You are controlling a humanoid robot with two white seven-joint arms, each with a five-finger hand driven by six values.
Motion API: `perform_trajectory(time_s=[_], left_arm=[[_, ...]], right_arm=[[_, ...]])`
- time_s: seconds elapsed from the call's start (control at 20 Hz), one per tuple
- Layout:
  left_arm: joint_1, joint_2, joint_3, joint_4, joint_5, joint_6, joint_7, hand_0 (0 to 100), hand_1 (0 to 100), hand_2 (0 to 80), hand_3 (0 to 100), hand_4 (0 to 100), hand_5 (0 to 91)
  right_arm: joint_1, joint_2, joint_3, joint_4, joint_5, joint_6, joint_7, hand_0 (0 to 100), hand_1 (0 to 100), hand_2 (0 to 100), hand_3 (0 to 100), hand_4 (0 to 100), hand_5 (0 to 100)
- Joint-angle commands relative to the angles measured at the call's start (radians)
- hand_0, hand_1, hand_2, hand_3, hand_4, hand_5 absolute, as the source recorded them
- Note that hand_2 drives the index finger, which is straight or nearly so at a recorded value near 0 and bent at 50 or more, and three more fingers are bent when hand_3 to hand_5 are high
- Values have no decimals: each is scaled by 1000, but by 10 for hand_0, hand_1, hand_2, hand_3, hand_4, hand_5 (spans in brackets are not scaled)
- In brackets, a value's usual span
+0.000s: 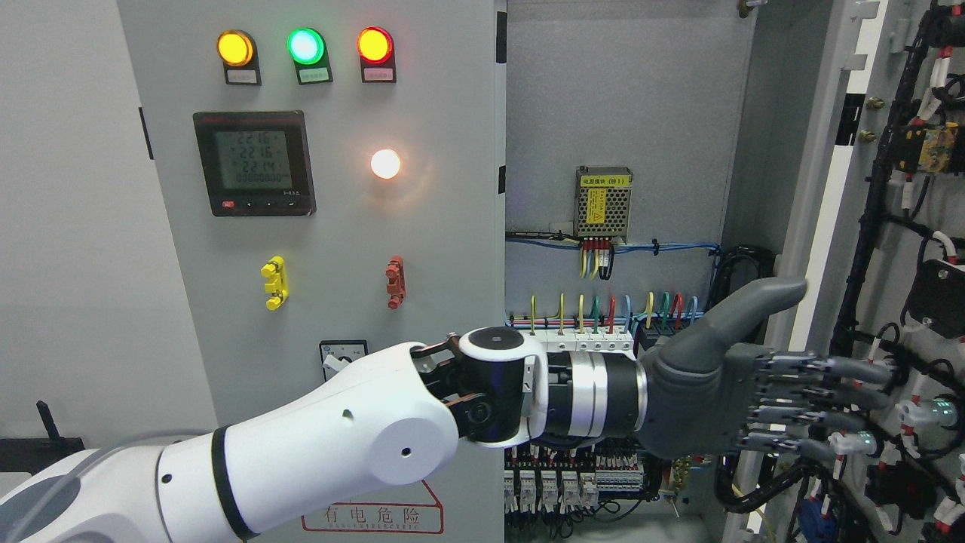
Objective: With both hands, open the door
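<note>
The grey cabinet's left door (339, 226) stands closed, with lamps and a meter on it. The right door (837, 188) is swung wide open to the right, so its wired inner face (905, 249) shows. My left arm (339, 445) comes in from the lower left and reaches across the opening. My left hand (838, 351) is open, its fingers (844, 392) stretched out in front of the open door's inner side and the thumb (761, 302) pointing up beside the door's edge. My right arm is not in view.
Inside the cabinet (618, 113) a small power supply (603, 202) and a row of breakers (580, 339) with coloured wires sit behind my wrist. Yellow (274, 283) and red (395, 282) handles stick out of the left door. Cable bundles (874, 188) run down the open door.
</note>
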Motion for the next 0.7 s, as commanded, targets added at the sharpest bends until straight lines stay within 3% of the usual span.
perform_trajectory(time_s=[0.0, 0.1, 0.25, 0.45, 0.65], left_arm=[[136, 395, 2, -243, -61, 1, -10, 0, 0, 0, 0, 0, 0], [199, 481, 4, -283, -76, 1, -9, 0, 0, 0, 0, 0, 0], [330, 543, 56, -294, -193, 1, -9, 0, 0, 0, 0, 0, 0], [668, 590, 273, -287, -410, 1, -42, 0, 0, 0, 0, 0, 0], [958, 622, 474, -282, -536, 1, -102, 0, 0, 0, 0, 0, 0]], right_arm=[[1, 0, 0, -1, 0, 0, 0, 379, 0, 0, 0, 0, 0], [-1, 0, -2, -1, 0, 0, -1, 379, 0, 0, 0, 0, 0], [-1, 0, -2, 0, 0, 0, -1, 379, 0, 0, 0, 0, 0], [1, 1, 0, 0, 0, 0, -1, 379, 0, 0, 0, 0, 0], [-1, 0, 0, 0, 0, 0, -1, 379, 0, 0, 0, 0, 0]])
